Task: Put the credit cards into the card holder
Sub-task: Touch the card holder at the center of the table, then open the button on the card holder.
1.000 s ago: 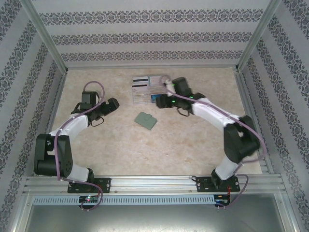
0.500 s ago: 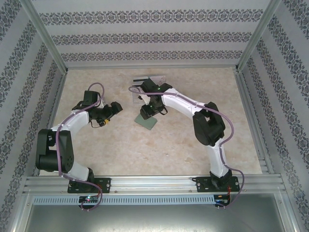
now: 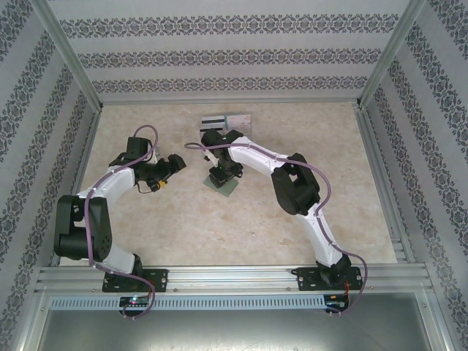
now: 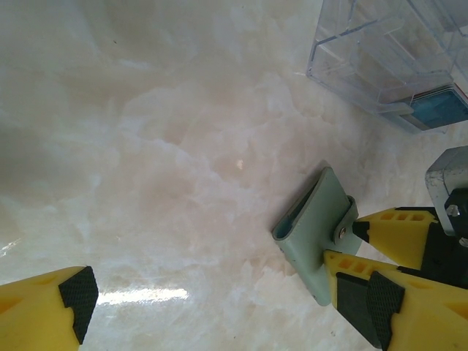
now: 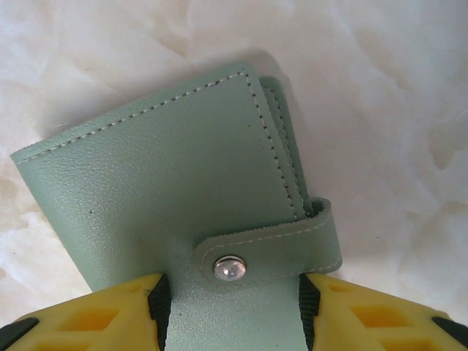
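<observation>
Right fingers [image 5: 95, 322] straddle the card holder [image 5: 168, 175].

Card holder [image 5: 168, 168]: sage-green stitched wallet, folded shut with its strap snapped closed, lying flat on the marbled surface [image 4: 161, 146].
White black-striped card [image 3: 213, 119] and pale pink-marked card [image 3: 238, 120]: side by side, farther back.
Blue card [image 4: 437, 110]: inside the clear stand [image 4: 365, 51].

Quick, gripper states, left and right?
Left gripper: open, holding nothing.
Right gripper: jaws either side of the card holder; grip cannot be told.
</observation>
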Available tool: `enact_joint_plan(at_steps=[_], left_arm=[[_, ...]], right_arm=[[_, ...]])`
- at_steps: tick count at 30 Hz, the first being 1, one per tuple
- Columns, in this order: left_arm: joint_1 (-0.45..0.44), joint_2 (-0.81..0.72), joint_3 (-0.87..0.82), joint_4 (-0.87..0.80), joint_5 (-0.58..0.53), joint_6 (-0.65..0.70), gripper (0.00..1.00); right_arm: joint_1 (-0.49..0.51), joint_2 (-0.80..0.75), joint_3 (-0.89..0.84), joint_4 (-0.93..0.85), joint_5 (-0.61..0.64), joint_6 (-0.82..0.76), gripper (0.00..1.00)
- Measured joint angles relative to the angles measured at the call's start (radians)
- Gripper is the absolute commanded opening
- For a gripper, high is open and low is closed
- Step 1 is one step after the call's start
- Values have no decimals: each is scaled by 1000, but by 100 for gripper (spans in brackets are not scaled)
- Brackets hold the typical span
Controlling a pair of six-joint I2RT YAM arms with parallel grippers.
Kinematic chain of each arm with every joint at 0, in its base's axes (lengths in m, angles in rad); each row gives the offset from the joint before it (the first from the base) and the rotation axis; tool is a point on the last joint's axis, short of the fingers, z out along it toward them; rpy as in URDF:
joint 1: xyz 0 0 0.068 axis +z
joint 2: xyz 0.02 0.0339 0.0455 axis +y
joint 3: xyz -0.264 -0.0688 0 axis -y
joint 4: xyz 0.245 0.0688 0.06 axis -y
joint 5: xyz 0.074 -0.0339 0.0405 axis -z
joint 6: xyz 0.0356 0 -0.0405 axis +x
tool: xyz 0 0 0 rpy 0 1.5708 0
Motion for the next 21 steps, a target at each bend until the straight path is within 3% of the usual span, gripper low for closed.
enact_joint_plan(at_steps=[21], left_arm=[[0,23,22,0,30,-2,94]], right_arm=[[0,27,91,-23,29,-1,52]])
